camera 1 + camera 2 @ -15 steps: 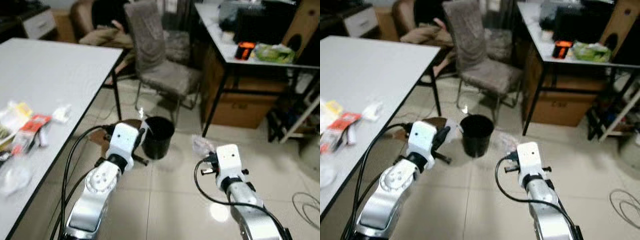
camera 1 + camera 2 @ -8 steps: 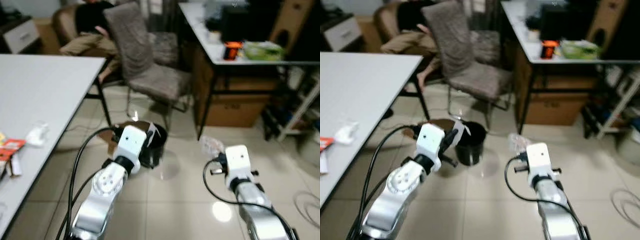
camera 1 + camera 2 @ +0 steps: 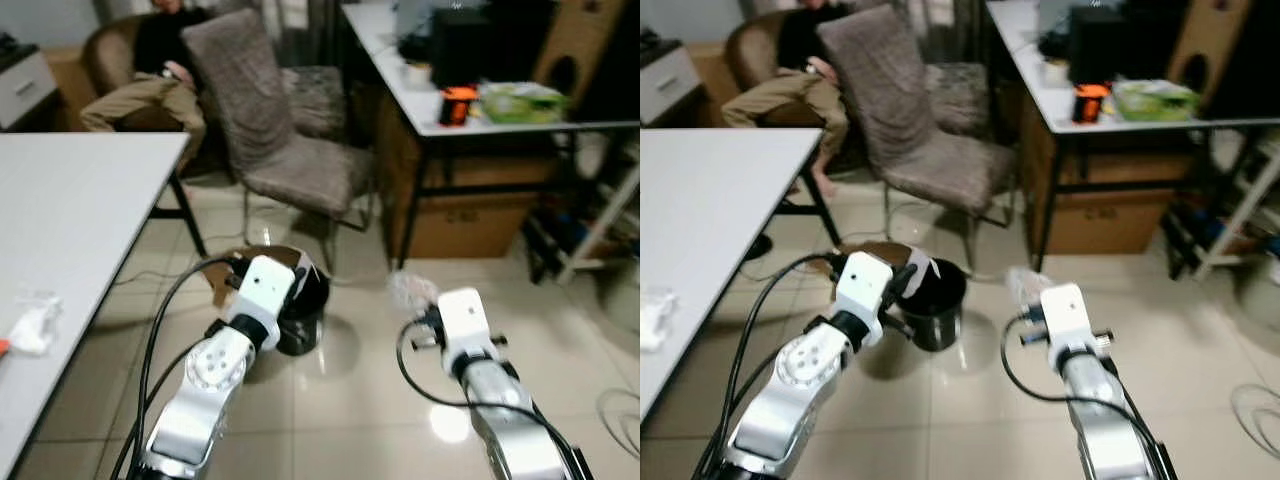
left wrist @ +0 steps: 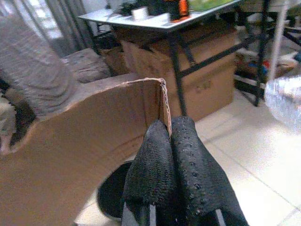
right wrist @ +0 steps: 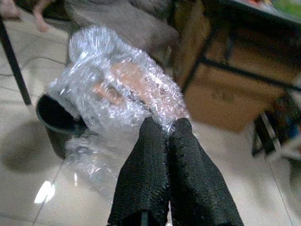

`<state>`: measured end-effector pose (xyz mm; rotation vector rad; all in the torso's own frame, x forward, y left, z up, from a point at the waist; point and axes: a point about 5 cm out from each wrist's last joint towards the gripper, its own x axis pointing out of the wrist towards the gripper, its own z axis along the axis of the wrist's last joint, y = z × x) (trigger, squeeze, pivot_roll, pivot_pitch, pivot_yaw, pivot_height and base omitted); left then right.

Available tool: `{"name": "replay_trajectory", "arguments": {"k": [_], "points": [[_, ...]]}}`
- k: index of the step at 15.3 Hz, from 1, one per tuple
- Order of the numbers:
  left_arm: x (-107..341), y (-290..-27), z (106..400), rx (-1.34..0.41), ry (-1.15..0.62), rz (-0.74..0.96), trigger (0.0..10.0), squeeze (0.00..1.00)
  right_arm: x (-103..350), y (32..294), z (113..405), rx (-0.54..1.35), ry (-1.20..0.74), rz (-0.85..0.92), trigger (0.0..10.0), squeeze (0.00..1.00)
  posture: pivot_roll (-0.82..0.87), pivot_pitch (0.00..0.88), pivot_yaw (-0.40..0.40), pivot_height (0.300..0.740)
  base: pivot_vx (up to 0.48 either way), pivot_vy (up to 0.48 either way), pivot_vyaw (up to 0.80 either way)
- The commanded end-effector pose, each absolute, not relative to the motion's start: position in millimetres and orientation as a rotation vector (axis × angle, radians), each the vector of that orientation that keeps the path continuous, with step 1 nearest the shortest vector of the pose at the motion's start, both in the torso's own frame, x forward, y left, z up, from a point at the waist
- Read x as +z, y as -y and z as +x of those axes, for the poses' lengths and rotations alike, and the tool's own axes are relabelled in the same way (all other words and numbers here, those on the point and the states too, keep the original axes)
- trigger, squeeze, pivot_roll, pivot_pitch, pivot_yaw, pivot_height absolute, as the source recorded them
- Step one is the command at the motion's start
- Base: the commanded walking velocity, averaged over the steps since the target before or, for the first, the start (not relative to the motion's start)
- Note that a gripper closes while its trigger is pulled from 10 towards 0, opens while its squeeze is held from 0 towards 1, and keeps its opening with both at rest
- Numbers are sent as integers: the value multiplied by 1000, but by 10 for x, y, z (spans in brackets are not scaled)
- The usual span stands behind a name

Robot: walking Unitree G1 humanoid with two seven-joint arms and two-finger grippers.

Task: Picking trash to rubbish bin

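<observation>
Fingers on my left gripper [image 4: 170,136] press together on the edge of a flat brown cardboard piece [image 4: 70,141], held high up and still short of the round black plastic rubbish bin [image 3: 932,303] on the pale tiled floor [image 3: 970,400]. My right gripper [image 5: 167,129] pinches a crumpled sheet of clear bubble wrap [image 5: 117,89], off to the bin's right and apart from it. Behind the bin stands a grey fabric chair [image 3: 910,130]; beyond it a person [image 3: 790,80] sits. A white table [image 3: 700,220] lies at my left.
</observation>
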<state>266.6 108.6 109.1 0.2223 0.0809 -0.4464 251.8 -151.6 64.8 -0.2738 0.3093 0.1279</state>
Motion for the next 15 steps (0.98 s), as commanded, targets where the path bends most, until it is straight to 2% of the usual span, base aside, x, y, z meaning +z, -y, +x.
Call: {"name": "replay_trajectory", "arguments": {"k": [1, 5, 15], "points": [[1098, -1134, 2695, -432, -79, 237, 10000, 0, 662, 1437, 2538, 173, -296, -293, 10000, 0, -180, 0, 8, 740, 386, 0, 0], [1127, -1159, 2720, -422, -72, 236, 10000, 0, 652, 1425, 2551, 197, -304, -318, 10000, 0, -182, 0, 0, 740, 385, 0, 722], [1119, -1141, 2758, -429, -70, 241, 10000, 0, 632, 1401, 2574, 207, -317, -287, 10000, 0, -190, 0, 6, 740, 384, 0, 0]]}}
